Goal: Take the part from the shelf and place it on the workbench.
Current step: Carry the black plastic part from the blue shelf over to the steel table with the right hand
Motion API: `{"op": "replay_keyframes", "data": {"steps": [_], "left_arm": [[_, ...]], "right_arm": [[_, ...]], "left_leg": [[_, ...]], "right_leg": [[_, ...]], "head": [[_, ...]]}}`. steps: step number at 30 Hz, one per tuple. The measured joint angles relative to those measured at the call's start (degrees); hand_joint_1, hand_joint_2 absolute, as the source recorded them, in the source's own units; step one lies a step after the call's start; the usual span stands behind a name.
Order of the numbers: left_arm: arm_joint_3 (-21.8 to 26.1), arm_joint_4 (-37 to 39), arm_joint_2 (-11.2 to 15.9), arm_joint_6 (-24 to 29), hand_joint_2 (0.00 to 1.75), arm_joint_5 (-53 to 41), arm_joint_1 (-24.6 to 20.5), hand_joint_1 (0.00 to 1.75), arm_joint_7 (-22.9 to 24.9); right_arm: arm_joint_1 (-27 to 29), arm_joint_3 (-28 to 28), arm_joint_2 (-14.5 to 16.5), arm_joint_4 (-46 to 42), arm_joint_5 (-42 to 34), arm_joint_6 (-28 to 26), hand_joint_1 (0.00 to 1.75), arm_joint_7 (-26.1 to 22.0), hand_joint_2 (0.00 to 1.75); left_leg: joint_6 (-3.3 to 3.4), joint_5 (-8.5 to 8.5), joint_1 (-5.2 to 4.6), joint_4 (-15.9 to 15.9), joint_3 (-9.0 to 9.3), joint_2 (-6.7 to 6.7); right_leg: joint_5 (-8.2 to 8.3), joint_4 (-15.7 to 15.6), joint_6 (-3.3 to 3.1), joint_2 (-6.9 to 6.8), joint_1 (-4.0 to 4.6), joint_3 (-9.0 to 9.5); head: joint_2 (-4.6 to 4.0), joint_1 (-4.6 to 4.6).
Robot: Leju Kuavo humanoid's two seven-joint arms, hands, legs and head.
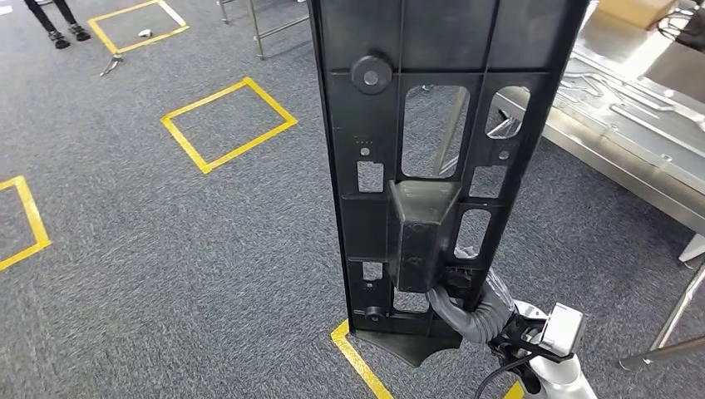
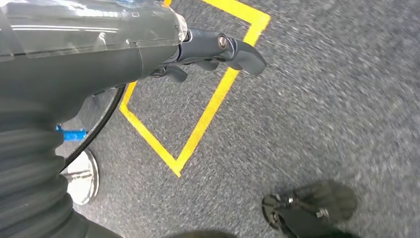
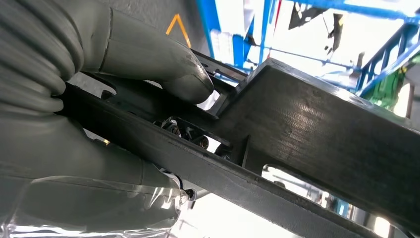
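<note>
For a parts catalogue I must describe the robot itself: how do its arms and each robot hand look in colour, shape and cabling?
The right robot hand has a grey ribbed cover, a thick grey thumb and darker fingers; behind it come a white wrist box, a black cable and a silver arm. The left robot hand shows dark grey fingers with a round screw, a grey ribbed cover and a clear glossy plastic wrap.

- The part is running off the head view's top edge and hiding much of the right hand.
- The carpet is blurring in the left wrist view.
</note>
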Motion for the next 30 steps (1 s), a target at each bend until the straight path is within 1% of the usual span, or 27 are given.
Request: {"op": "replay_keyframes", "data": {"steps": [1,2,4,5,6,7,8,9,10,11,13,14,15,16,18,19,20,21,22,23,24,25,26,27,28,29,30], "left_arm": [[-0.15,0.0,0.01,0.01,1.75,-0.07,-0.23,0.0,0.06],[-0.24,0.0,0.03,0.05,1.75,-0.1,-0.41,0.0,0.1],[-0.27,0.0,0.09,0.18,1.75,-0.13,-0.6,0.0,0.16],[-0.27,0.0,0.13,0.27,1.75,-0.14,-0.59,0.0,0.21],[-0.28,0.0,0.19,0.34,1.75,-0.16,-0.58,0.0,0.3],[-0.29,0.0,0.26,0.42,1.75,-0.2,-0.53,0.0,0.45],[-0.29,0.0,0.35,0.46,1.75,-0.27,-0.46,0.0,0.63],[-0.3,0.0,0.47,0.49,1.75,-0.32,-0.38,0.0,0.85],[-0.3,0.0,0.59,0.51,1.75,-0.37,-0.25,0.0,1.1],[-0.3,0.0,0.7,0.54,1.75,-0.42,-0.1,0.0,1.37],[-0.3,0.0,0.84,0.71,1.75,-0.49,0.2,0.0,1.95],[-0.3,0.0,0.87,0.83,1.75,-0.51,0.33,0.0,2.21],[-0.29,0.0,0.89,0.93,1.75,-0.52,0.44,0.0,2.41],[-0.29,0.0,0.91,0.97,1.75,-0.53,0.52,0.0,2.57],[-0.27,0.0,0.92,0.97,1.75,-0.53,0.64,0.0,2.74],[-0.27,0.0,0.93,0.96,1.75,-0.55,0.72,0.0,2.78],[-0.27,0.0,0.92,0.93,1.75,-0.57,0.85,0.0,2.81],[-0.27,0.0,0.92,0.9,1.75,-0.61,0.98,0.0,2.86],[-0.28,0.0,0.92,0.87,1.75,-0.64,1.07,0.0,2.9],[-0.29,0.0,0.92,0.81,1.75,-0.72,1.1,0.0,2.92],[-0.3,0.0,0.92,0.73,1.75,-0.88,1.08,0.0,2.95],[-0.33,0.0,0.89,0.62,1.75,-1.05,1.05,0.0,2.97],[-0.38,0.0,0.85,0.51,1.75,-1.23,1.03,0.0,2.99],[-0.45,0.0,0.81,0.42,1.75,-1.4,1.03,0.0,3.02],[-0.53,0.0,0.78,0.36,1.75,-1.52,1.02,0.0,3.04],[-0.59,0.0,0.75,0.33,1.75,-1.62,0.99,0.0,3.09],[-0.65,0.0,0.75,0.31,1.75,-1.7,0.91,0.0,3.13]], "right_arm": [[0.07,-0.12,0.0,-0.14,0.19,-0.04,1.75,-0.05,1.75],[0.01,-0.19,-0.02,-0.27,0.39,-0.08,1.75,-0.1,1.75],[-0.23,-0.23,-0.07,-0.44,0.65,-0.12,1.75,-0.21,1.75],[-0.32,-0.21,-0.1,-0.44,0.71,-0.04,1.75,-0.23,1.75],[-0.35,-0.2,-0.11,-0.44,0.72,0.05,1.75,-0.24,1.75],[-0.41,-0.19,-0.11,-0.43,0.73,0.2,1.75,-0.23,1.75],[-0.51,-0.19,-0.11,-0.42,0.74,0.33,1.75,-0.22,1.75],[-0.67,-0.19,-0.11,-0.41,0.75,0.43,1.75,-0.21,1.75],[-0.83,-0.19,-0.11,-0.4,0.76,0.51,1.75,-0.2,1.75],[-1.01,-0.19,-0.11,-0.4,0.77,0.54,1.75,-0.19,1.75],[-1.26,-0.19,-0.1,-0.4,0.86,0.54,1.75,-0.15,1.75],[-1.33,-0.19,-0.06,-0.4,0.9,0.54,1.75,-0.13,1.75],[-1.33,-0.22,-0.01,-0.41,0.94,0.54,1.75,-0.12,1.75],[-1.3,-0.3,0.08,-0.42,0.95,0.54,1.75,-0.11,1.75],[-1.45,-0.47,0.2,-0.43,0.95,0.54,1.75,-0.1,1.75],[-1.54,-0.51,0.28,-0.43,0.96,0.54,1.75,-0.1,1.75],[-1.6,-0.5,0.37,-0.42,0.96,0.55,1.75,-0.09,1.75],[-1.56,-0.48,0.45,-0.42,0.96,0.56,1.75,-0.08,1.75],[-1.46,-0.46,0.54,-0.41,0.98,0.57,1.75,-0.06,1.75],[-1.36,-0.45,0.56,-0.4,1.03,0.57,1.75,-0.03,1.75],[-1.3,-0.44,0.57,-0.4,1.12,0.57,1.75,-0.01,1.75],[-1.27,-0.43,0.57,-0.41,1.21,0.56,1.75,0.01,1.75],[-1.28,-0.42,0.57,-0.42,1.33,0.55,1.75,0.02,1.75],[-1.3,-0.39,0.58,-0.44,1.42,0.54,1.75,0.02,1.75],[-1.3,-0.37,0.58,-0.47,1.46,0.51,1.75,0.02,1.75],[-1.28,-0.35,0.59,-0.49,1.5,0.49,1.75,0.02,1.75],[-1.25,-0.35,0.59,-0.54,1.51,0.46,1.75,0.02,1.75]], "left_leg": [[-0.33,-0.41,0.05,0.4,0.0,-0.4],[-0.66,-1.44,0.13,1.9,-0.53,-1.48],[-1.16,-4.76,0.36,8.17,-3.3,-4.36],[-1.31,-6.4,0.44,12.15,-5.25,-5.19],[-1.45,-7.17,0.5,15.0,-6.74,-5.52],[-1.53,-6.81,0.56,16.02,-7.42,-5.68],[-1.57,-5.35,0.64,14.86,-7.1,-5.81],[-1.54,-3.14,0.77,11.78,-5.89,-6.21],[-1.45,-1.08,0.94,8.02,-4.37,-7.41],[-1.31,0.23,1.15,4.62,-3.0,-8.91],[-0.92,0.81,1.29,1.47,-1.76,-11.0],[-0.62,0.68,1.17,1.22,-1.63,-10.88],[-0.2,0.81,1.14,1.09,-1.57,-10.22],[0.24,0.97,1.13,0.74,-1.4,-9.54],[1.03,1.32,1.28,0.03,-1.09,-8.11],[1.23,1.36,1.22,-0.11,-0.99,-7.42],[1.36,1.31,1.16,-0.13,-0.98,-6.66],[1.39,1.21,1.11,-0.11,-0.98,-5.86],[1.37,1.1,1.08,-0.09,-0.94,-5.05],[1.31,0.97,1.07,-0.08,-0.86,-4.27],[1.19,0.81,1.06,-0.07,-0.69,-3.54],[1.02,0.63,1.03,-0.07,-0.44,-2.88],[0.78,0.41,0.9,-0.06,-0.2,-2.29],[0.49,0.2,0.78,-0.04,0.0,-1.78],[0.17,0.02,0.66,-0.04,0.17,-1.25],[-0.14,-0.13,0.57,-0.09,0.32,-0.69],[-0.48,-0.27,0.53,-0.18,0.59,-0.04]], "right_leg": [[0.15,-0.26,-0.26,0.62,-0.19,0.12],[0.33,-0.51,-0.58,1.27,-0.41,0.28],[0.48,-0.73,-1.02,2.48,-0.58,0.47],[0.47,-0.7,-1.17,3.18,-0.58,0.46],[0.45,-0.65,-1.23,3.9,-0.57,0.48],[0.42,-0.57,-1.24,4.71,-0.58,0.49],[0.39,-0.44,-1.19,5.58,-0.61,0.52],[0.31,-0.26,-1.08,6.41,-0.64,0.54],[0.2,-0.03,-0.9,7.18,-0.69,0.48],[0.07,0.34,-0.65,7.89,-0.66,0.28],[0.02,0.8,0.03,9.09,-0.81,-0.32],[0.1,0.86,0.45,9.7,-0.91,-0.58],[0.18,0.8,0.84,10.19,-1.06,-0.72],[0.02,1.02,1.14,9.68,-1.08,-0.88],[-1.85,3.98,1.71,6.77,-1.03,-2.38],[-3.5,7.08,1.96,4.95,-1.07,-3.9],[-5.19,10.81,2.24,3.93,-1.2,-5.78],[-6.25,14.02,2.47,3.52,-1.36,-7.42],[-6.37,15.75,2.64,3.28,-1.49,-8.33],[-5.44,15.29,2.73,3.07,-1.57,-8.14],[-3.65,12.56,2.71,2.66,-1.59,-6.73],[-1.69,8.4,2.55,1.58,-1.5,-4.51],[-0.38,4.58,2.22,0.15,-1.18,-2.46],[0.41,1.8,1.83,-0.91,-0.89,-1.02],[0.53,0.43,1.46,-1.56,-0.6,-0.38],[0.35,0.29,1.12,-1.33,-0.37,-0.43],[0.43,0.16,0.82,-0.48,-0.4,-0.48]], "head": [[0.0,0.0],[0.0,0.0],[0.0,0.0],[0.0,0.0],[0.0,0.0],[0.0,0.0],[0.0,0.0],[0.0,0.0],[0.0,0.0],[0.0,0.0],[0.0,0.0],[0.0,0.0],[0.0,0.0],[0.0,0.01],[0.0,0.01],[0.0,0.01],[0.0,0.0],[0.0,0.0],[0.0,0.0],[0.0,0.0],[0.0,0.0],[0.0,0.0],[0.0,0.01],[0.0,0.01],[0.0,0.01],[0.0,0.01],[0.0,0.0]]}}
